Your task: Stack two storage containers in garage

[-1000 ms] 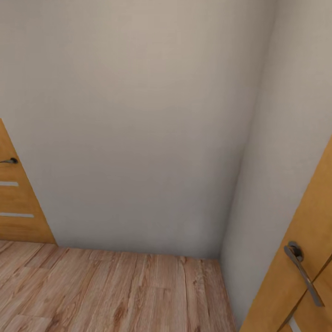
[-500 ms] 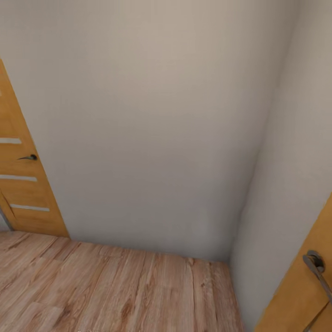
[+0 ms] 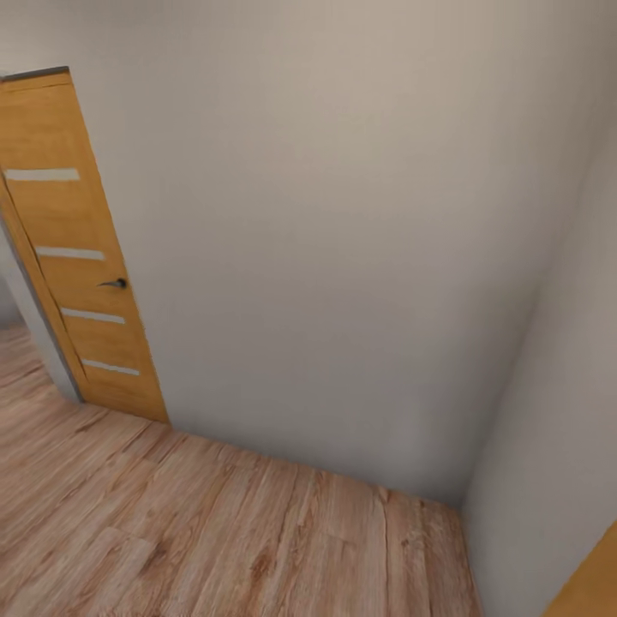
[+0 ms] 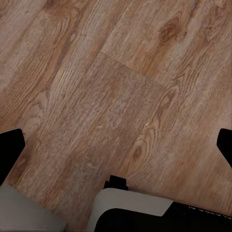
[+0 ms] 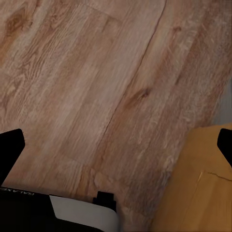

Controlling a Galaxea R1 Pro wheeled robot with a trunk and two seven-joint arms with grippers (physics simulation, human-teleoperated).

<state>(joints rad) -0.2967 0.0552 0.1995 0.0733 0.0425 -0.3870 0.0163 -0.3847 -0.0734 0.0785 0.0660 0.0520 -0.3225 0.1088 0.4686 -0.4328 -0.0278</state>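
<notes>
From the head camera I'm looking into a corner where two plain pale walls (image 3: pixel 343 240) meet, over a light wood plank floor (image 3: pixel 214 531). At the left stands a honey-coloured wooden door (image 3: pixel 77 248), hung in a grey frame, with four pale horizontal strips across it and a small dark lever handle (image 3: pixel 114 283) on its right edge. Past that frame, at the far left, more plank floor runs on. At the lower right corner a sliver of a second orange wooden door (image 3: pixel 591 587) cuts in, close against the right-hand wall. The corner itself closes off the way straight ahead.

The storage containers are not in any of my views, so I cannot tell where they are.

The left wrist camera looks down on the planks; the left tool (image 4: pixel 116 145) has its two dark fingertips (image 4: pixel 10 145) far apart at opposite edges of the picture, with bare floor between them and nothing gripped. A white and black part of the robot's body (image 4: pixel 140 210) sits below.

The right tool (image 5: pixel 116 145) is likewise spread wide and empty over the planks. This camera picks up the nearby orange door panel (image 5: pixel 198 183) beside the tool, of which the head camera catches just the edge.
</notes>
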